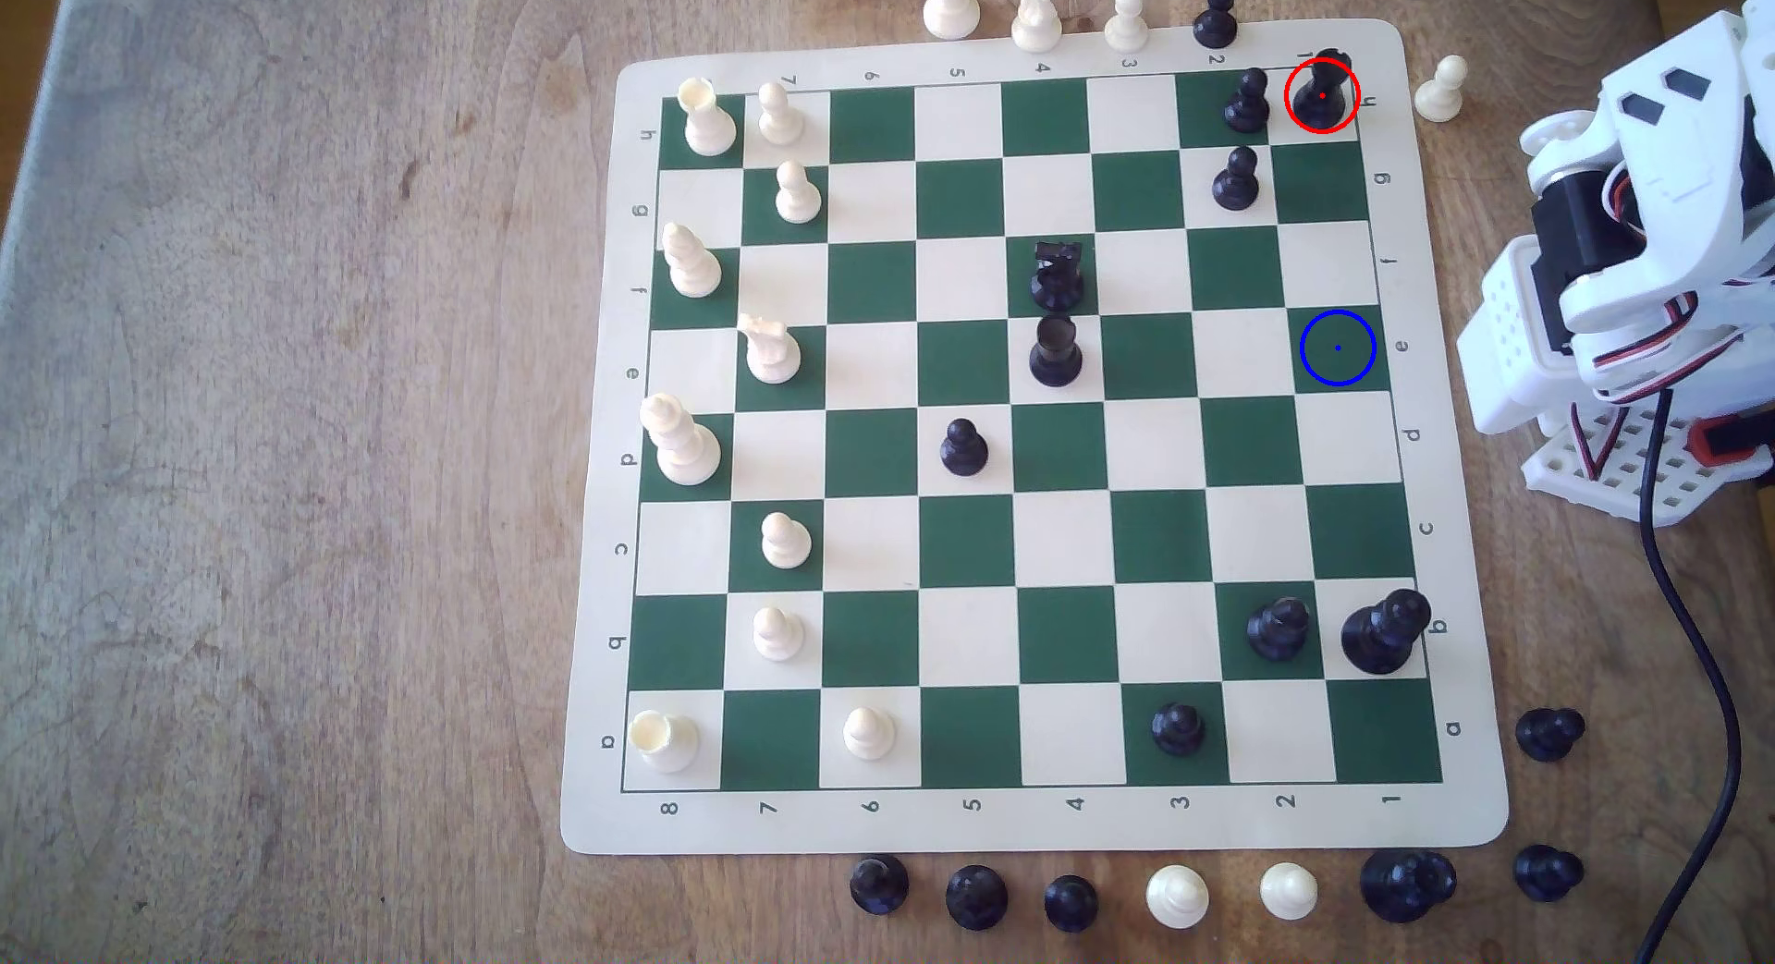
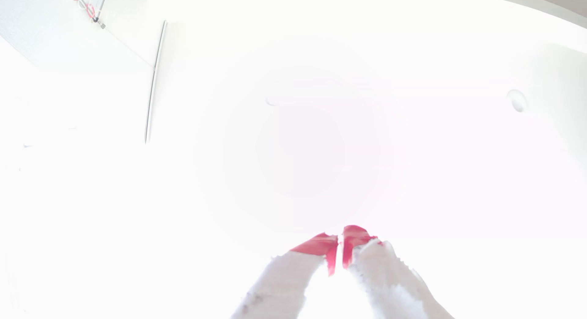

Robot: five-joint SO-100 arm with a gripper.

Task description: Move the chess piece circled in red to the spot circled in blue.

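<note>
The black chess piece (image 1: 1322,91) stands inside the red ring on the cream corner square at the board's far right in the exterior view. The spot (image 1: 1338,348) is a dark green square with a blue ring and centre dot, three squares nearer along the same edge column, and nothing stands on it. The white arm (image 1: 1633,254) is folded up off the board's right side, well apart from both. In the wrist view my gripper (image 2: 340,239) has its red-taped fingertips (image 2: 317,244) nearly touching with nothing between them, in front of an overexposed white background.
Two black pawns (image 1: 1247,100) (image 1: 1235,179) stand just left of the ringed piece. A white pawn (image 1: 1440,89) sits off the board to its right. A black cable (image 1: 1690,638) runs down the right side. Captured pieces (image 1: 1178,895) line the board's near edge.
</note>
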